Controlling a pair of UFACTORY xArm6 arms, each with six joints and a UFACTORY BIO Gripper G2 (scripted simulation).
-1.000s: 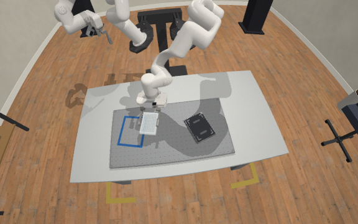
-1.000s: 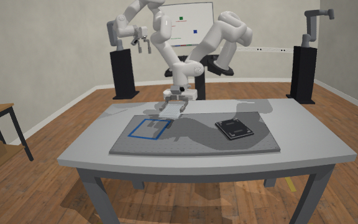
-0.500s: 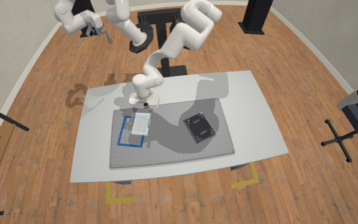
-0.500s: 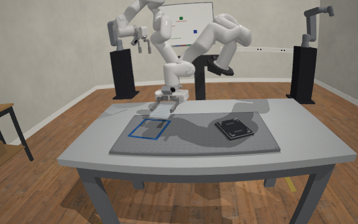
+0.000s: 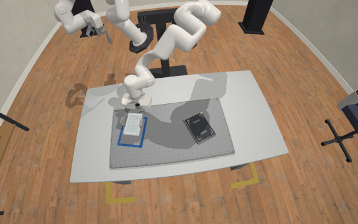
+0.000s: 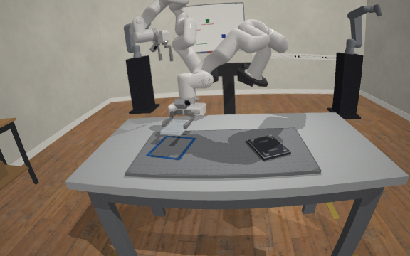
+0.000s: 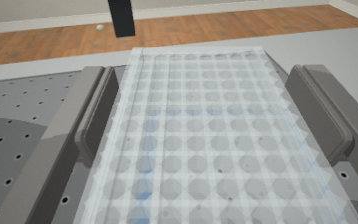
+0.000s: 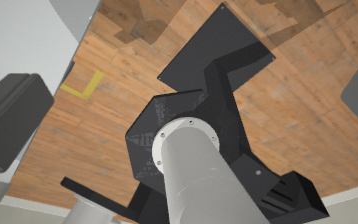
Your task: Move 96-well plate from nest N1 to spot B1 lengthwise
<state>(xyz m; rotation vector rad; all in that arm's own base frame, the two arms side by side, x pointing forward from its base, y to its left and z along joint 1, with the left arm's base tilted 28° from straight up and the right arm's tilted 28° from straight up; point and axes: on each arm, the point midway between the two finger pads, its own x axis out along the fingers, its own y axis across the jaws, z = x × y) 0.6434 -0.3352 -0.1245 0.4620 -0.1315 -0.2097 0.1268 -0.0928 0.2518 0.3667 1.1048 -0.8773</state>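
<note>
Held aloft over the far left part of the grey board (image 5: 173,155) (image 6: 223,171), the plate (image 5: 133,124) (image 6: 174,127) (image 7: 195,135) sits in the grasp of the left gripper (image 5: 132,123) (image 6: 175,126) (image 7: 212,117), whose flat, round-cornered grey pads flank its long sides. Seen from the top, it overlaps the far portion of the blue outline (image 5: 130,145) (image 6: 163,157), its long sides running near to far, roughly along the outline's own; in the exterior view it hangs above the board. The plate is a pale, see-through rectangle, plastic by its look, with a tight grid of round wells between whitish ribs, and blue tape shows faintly through it from beneath. The board is matte and dotted with small dark holes, on a smooth, light grey table (image 5: 253,118) (image 6: 361,160). To the right lies the nest (image 5: 199,127) (image 6: 268,146), a black, slightly turned rectangular block with pale corner marks. At the far left, well apart from the plate, the right gripper (image 5: 100,37) (image 6: 166,59) (image 8: 190,110) is released, its slim grey fingers spread wide beside smooth, rounded white arm links.
</note>
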